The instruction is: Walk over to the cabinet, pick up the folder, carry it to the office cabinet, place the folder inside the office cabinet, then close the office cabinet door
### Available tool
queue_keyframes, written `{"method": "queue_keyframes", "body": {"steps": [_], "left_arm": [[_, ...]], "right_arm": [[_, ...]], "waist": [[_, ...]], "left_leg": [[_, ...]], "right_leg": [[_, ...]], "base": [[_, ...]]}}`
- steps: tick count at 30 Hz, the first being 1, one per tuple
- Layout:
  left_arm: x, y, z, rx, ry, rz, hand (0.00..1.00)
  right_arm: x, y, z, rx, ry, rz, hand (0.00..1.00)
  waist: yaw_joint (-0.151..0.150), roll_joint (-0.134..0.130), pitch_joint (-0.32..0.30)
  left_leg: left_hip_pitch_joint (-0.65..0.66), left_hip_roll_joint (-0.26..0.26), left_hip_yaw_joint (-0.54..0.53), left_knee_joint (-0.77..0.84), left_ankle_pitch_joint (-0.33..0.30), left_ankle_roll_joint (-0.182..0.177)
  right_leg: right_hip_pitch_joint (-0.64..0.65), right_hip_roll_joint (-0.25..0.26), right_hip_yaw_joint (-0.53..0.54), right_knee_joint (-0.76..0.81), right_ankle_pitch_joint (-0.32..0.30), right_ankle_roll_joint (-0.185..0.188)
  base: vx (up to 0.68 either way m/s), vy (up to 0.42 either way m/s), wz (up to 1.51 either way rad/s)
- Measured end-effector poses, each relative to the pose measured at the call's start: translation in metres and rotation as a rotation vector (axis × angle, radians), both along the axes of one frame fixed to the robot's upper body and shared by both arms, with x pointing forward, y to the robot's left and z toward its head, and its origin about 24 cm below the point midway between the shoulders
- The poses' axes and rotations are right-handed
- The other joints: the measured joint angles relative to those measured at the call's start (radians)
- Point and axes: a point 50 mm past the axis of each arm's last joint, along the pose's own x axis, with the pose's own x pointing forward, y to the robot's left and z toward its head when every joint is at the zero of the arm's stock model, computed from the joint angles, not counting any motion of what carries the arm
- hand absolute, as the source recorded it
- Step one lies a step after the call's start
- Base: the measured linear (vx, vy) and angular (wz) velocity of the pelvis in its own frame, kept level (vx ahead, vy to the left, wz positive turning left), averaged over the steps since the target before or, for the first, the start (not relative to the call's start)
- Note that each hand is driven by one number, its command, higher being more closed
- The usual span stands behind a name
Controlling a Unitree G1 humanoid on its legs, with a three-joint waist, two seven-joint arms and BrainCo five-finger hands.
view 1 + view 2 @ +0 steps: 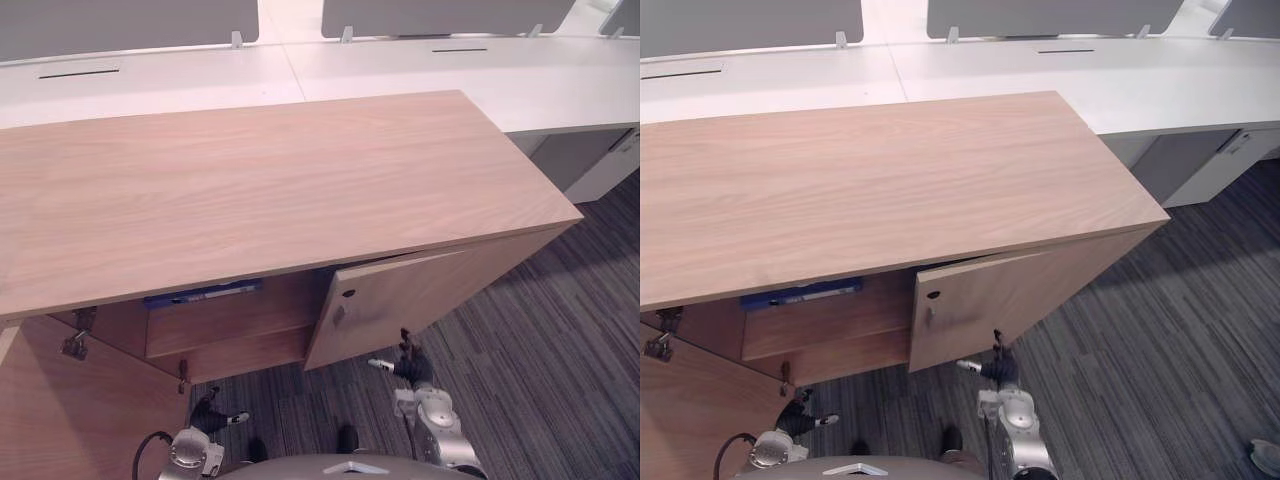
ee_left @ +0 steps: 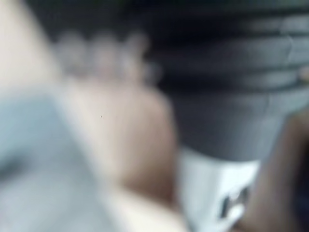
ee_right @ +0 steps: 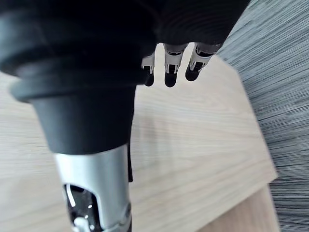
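The blue folder (image 1: 203,293) is seen lying flat on the shelf (image 1: 230,322) inside the cabinet (image 1: 250,180), held by neither hand. It is above and beyond the left hand (image 1: 210,412), and well apart to the left of the right hand (image 1: 412,368). The right hand is held low, just beside the bottom edge of the half-open right door (image 1: 400,300). Its fingers (image 3: 170,63) are loosely extended over the door's wooden face and nothing is held in them — whether the door is touched cannot be told. The left hand is raised over the carpet (image 1: 560,350), beside the wide-open left door (image 1: 60,400); its state cannot be told. A white tabletop (image 1: 400,70) is seen beyond the cabinet.
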Motion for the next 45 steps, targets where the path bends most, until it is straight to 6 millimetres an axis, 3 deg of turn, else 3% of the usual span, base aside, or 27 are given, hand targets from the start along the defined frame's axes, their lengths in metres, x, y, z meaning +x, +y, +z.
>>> {"method": "queue_keyframes", "body": {"steps": [4,9,16,20,24,29,30,31,32,33,36,41,43,45], "left_arm": [[-0.005,-0.001,-0.002,-0.014,0.01,0.032,0.0],[-0.002,-0.005,-0.002,-0.039,0.003,0.06,0.0],[0.0,-0.001,0.0,-0.034,-0.011,0.108,0.0],[0.0,0.007,0.001,-0.038,-0.026,0.197,0.0],[-0.003,0.01,0.0,-0.047,-0.034,0.28,0.0],[0.0,-0.001,-0.001,-0.092,-0.042,0.333,0.0],[-0.001,-0.003,-0.001,-0.099,-0.04,0.335,0.0],[0.002,-0.005,-0.001,-0.108,-0.045,0.339,0.0],[0.002,-0.006,-0.001,-0.115,-0.047,0.35,0.0],[0.0,-0.007,-0.002,-0.121,-0.041,0.354,0.0],[-0.002,-0.005,-0.002,-0.114,-0.041,0.361,0.0],[-0.007,-0.004,-0.003,-0.11,-0.033,0.405,0.0],[-0.017,0.003,-0.004,-0.129,-0.029,0.546,0.0],[-0.022,0.008,-0.005,-0.147,-0.034,0.669,0.0]], "right_arm": [[-0.025,0.0,-0.025,0.013,0.153,-0.07,0.0],[-0.033,-0.001,-0.032,-0.004,0.205,-0.058,0.0],[-0.042,-0.003,-0.038,0.002,0.25,-0.092,0.0],[-0.04,-0.003,-0.038,0.005,0.245,-0.097,0.0],[-0.025,-0.003,-0.033,-0.004,0.21,-0.087,0.0],[-0.022,-0.011,-0.032,-0.029,0.213,-0.135,0.0],[-0.022,-0.014,-0.032,-0.035,0.212,-0.141,0.0],[-0.023,-0.013,-0.032,-0.028,0.213,-0.151,0.0],[-0.025,-0.016,-0.032,-0.031,0.216,-0.161,0.0],[-0.031,-0.02,-0.034,-0.038,0.227,-0.177,0.0],[-0.049,-0.019,-0.041,-0.03,0.283,-0.2,0.0],[-0.055,-0.014,-0.045,-0.016,0.316,-0.233,0.0],[-0.052,-0.012,-0.047,-0.008,0.33,-0.233,0.0],[-0.047,-0.011,-0.047,-0.007,0.324,-0.23,0.0]], "waist": [[0.0,0.002,0.012],[-0.004,0.004,0.031],[-0.001,0.005,0.037],[0.019,-0.007,0.043],[0.029,0.015,0.063],[0.035,0.043,0.085],[0.032,0.052,0.089],[0.029,0.038,0.099],[0.025,0.038,0.101],[0.019,0.06,0.093],[0.017,0.057,0.08],[0.007,0.053,0.081],[0.031,0.048,0.077],[0.038,0.048,0.076]], "left_leg": [[0.019,0.003,0.037,-0.005,-0.002,-0.004],[0.017,0.006,0.066,-0.002,-0.004,-0.007],[-0.01,0.001,-0.043,0.006,0.009,-0.011],[-0.046,0.003,-0.09,0.043,0.014,-0.014],[-0.09,0.015,-0.162,0.095,0.016,-0.027],[-0.116,0.023,-0.143,0.074,0.092,-0.05],[-0.094,0.035,-0.124,0.037,0.091,-0.047],[-0.108,0.04,-0.073,0.086,0.042,-0.011],[-0.125,0.043,-0.026,0.185,0.0,-0.009],[-0.119,0.053,-0.006,0.196,-0.036,-0.005],[-0.063,0.035,-0.025,0.073,0.003,0.002],[-0.013,0.013,-0.078,0.0,0.069,-0.001],[0.023,0.007,-0.082,0.0,0.066,-0.007],[0.037,0.004,-0.097,0.0,0.07,-0.013]], "right_leg": [[-0.003,0.004,0.044,0.005,0.005,0.005],[-0.056,0.0,0.082,0.091,-0.027,0.009],[-0.083,-0.022,0.087,0.22,-0.095,0.03],[-0.046,-0.019,0.11,0.166,-0.112,0.028],[-0.013,0.003,0.043,0.117,-0.099,0.016],[-0.022,0.005,-0.018,0.148,-0.123,-0.014],[-0.026,0.0,-0.04,0.153,-0.131,-0.022],[-0.028,-0.01,-0.054,0.166,-0.136,-0.02],[-0.021,-0.017,-0.057,0.175,-0.145,-0.006],[-0.008,0.0,-0.06,0.18,-0.155,0.003],[0.022,0.001,-0.048,0.152,-0.163,0.011],[0.059,-0.002,-0.058,0.144,-0.153,0.009],[0.108,-0.001,-0.063,0.13,-0.149,0.014],[0.134,0.0,-0.076,0.12,-0.15,0.012]], "base": [[-0.11,-0.028,-0.28],[-0.1,-0.014,-0.2],[0.01,0.007,0.43],[0.05,0.006,0.56],[-0.02,-0.07,0.48],[-0.1,-0.046,0.41],[-0.15,0.005,0.3],[-0.12,0.012,0.3],[-0.04,0.026,0.23],[0.01,-0.006,0.27],[-0.01,0.01,0.19],[0.09,0.015,0.32],[0.1,-0.005,0.19],[0.07,-0.023,0.24]]}}
